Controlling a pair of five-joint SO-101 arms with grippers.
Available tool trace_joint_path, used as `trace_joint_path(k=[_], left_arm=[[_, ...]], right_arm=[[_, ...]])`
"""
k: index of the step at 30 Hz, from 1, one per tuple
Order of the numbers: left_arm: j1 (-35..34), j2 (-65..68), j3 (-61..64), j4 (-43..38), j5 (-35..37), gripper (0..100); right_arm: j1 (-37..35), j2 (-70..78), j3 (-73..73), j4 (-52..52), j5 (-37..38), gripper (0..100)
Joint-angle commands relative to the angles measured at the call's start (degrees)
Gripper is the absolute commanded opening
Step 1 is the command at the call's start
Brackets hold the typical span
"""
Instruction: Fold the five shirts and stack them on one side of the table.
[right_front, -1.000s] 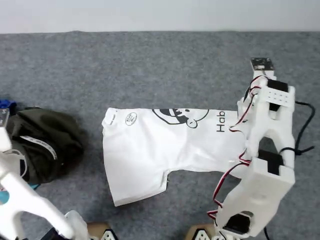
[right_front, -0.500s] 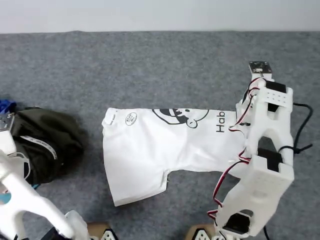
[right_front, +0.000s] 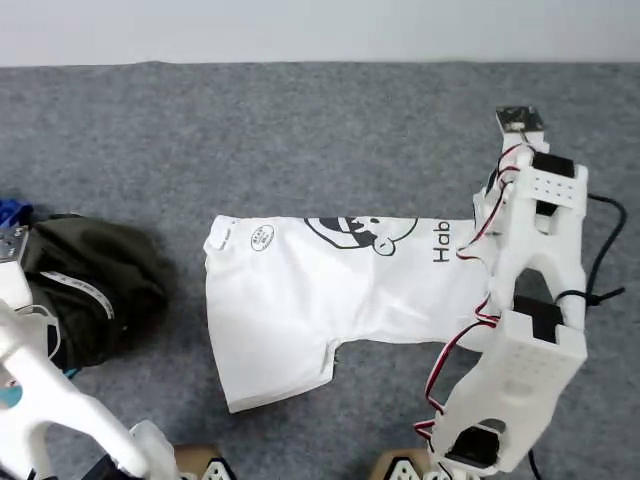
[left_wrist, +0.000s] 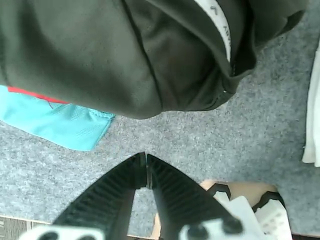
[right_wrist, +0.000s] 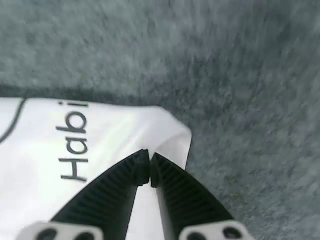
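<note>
While it lies flat at the centre of the high view, the white shirt (right_front: 300, 300) shows black print along its upper edge and one sleeve toward the lower edge. Counted: one white shirt, one dark olive shirt (right_front: 90, 285) bunched at the left edge, and one turquoise garment (left_wrist: 55, 125) beneath it. The left gripper (left_wrist: 146, 172) is closed over the grey mat (right_front: 300, 130), and the right gripper (right_wrist: 150, 170) is closed over the white shirt's printed corner.

black lettering (right_front: 441, 243) ran along the white shirt (right_front: 290, 310) beside a cartoon print (right_front: 362, 233), round neck label (right_front: 262, 237) too small to read, lettered white tape (left_wrist: 220, 25) inside the dark shirt (right_front: 95, 285) collar, illegible
</note>
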Motion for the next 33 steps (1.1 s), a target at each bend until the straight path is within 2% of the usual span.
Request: trace_joint_path(k=[1,11,17,22,33], left_arm=[[0.4,-1.2,-0.2,-0.7,0.4,1],[0.4,-1.2,-0.2,-0.5,0.4,1],[0.4,-1.1,-0.1,-0.5,0.5,1],[0.4,-1.1,-0.1,-0.7,0.5,1],[0.4,-1.1,-0.1,-0.8,0.5,1]], right_arm=[[-0.9,-1.1,-4.0,-0.6,1.2,0.9],[-1.0,-0.9,-3.7,-3.0,1.2,0.9],[-1.9,0.1,-4.0,5.5,1.2,2.0],[-2.1,0.3,-4.0,11.8,0.9,9.0],[0.0,0.4,-5.8,11.7,0.9,9.8]])
